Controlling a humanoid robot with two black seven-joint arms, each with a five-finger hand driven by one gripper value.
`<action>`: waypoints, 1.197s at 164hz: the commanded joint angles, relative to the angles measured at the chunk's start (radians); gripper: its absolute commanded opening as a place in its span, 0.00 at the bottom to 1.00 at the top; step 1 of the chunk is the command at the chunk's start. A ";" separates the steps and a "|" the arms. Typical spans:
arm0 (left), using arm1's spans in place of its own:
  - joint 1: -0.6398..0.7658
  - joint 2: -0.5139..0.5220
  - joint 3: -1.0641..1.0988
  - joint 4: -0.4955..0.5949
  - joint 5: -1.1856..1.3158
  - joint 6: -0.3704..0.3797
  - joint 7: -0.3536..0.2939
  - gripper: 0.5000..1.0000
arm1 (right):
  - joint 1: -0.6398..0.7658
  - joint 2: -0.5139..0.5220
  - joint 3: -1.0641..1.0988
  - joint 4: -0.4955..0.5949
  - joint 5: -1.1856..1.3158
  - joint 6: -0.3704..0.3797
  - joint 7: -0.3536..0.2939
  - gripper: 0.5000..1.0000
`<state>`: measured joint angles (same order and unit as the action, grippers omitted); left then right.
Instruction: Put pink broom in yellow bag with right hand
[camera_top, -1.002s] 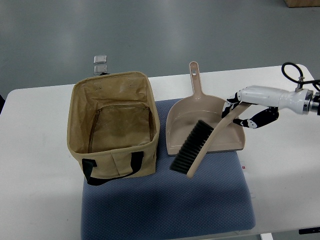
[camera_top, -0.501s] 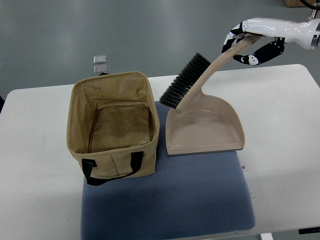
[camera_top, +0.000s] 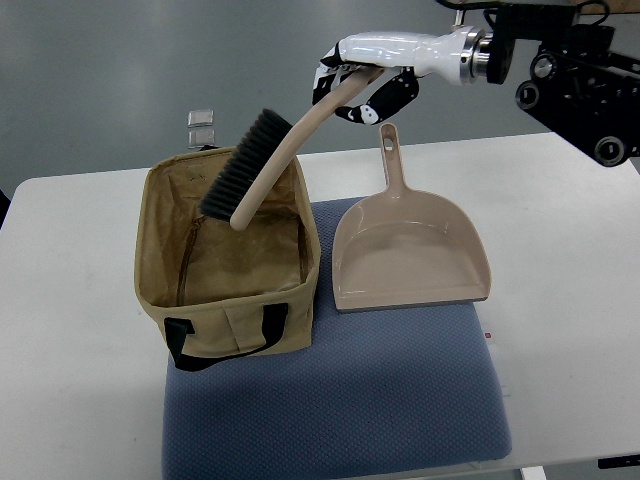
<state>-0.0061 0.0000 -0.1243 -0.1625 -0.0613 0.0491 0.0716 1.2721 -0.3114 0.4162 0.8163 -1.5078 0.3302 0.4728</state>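
My right hand is high above the table's back edge, shut on the handle end of the pink broom. The broom hangs tilted down to the left, its dark bristle head over the open mouth of the yellow bag. The bag stands upright on the left part of the blue mat, with black straps on its near side. The left hand is out of view.
A pink dustpan lies on the mat to the right of the bag, handle pointing away. The white table extends on both sides. Two small metal clips sit beyond the bag. Dark robot hardware fills the top right corner.
The right hand has lifted the broom off the dustpan and carried it up and left, from above the dustpan to over the bag's opening.
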 joint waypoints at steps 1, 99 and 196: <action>0.000 0.000 0.000 0.000 0.000 0.000 0.001 1.00 | 0.001 0.087 -0.019 -0.072 -0.031 -0.022 0.000 0.00; 0.000 0.000 0.000 0.000 0.000 0.000 0.001 1.00 | -0.026 0.196 -0.085 -0.108 -0.035 -0.128 -0.026 0.57; 0.000 0.000 0.000 0.000 0.000 0.000 0.001 1.00 | -0.161 0.126 0.233 -0.094 0.100 -0.226 -0.016 0.73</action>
<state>-0.0061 0.0000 -0.1243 -0.1628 -0.0614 0.0491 0.0722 1.1800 -0.1709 0.5301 0.7250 -1.4613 0.1443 0.4491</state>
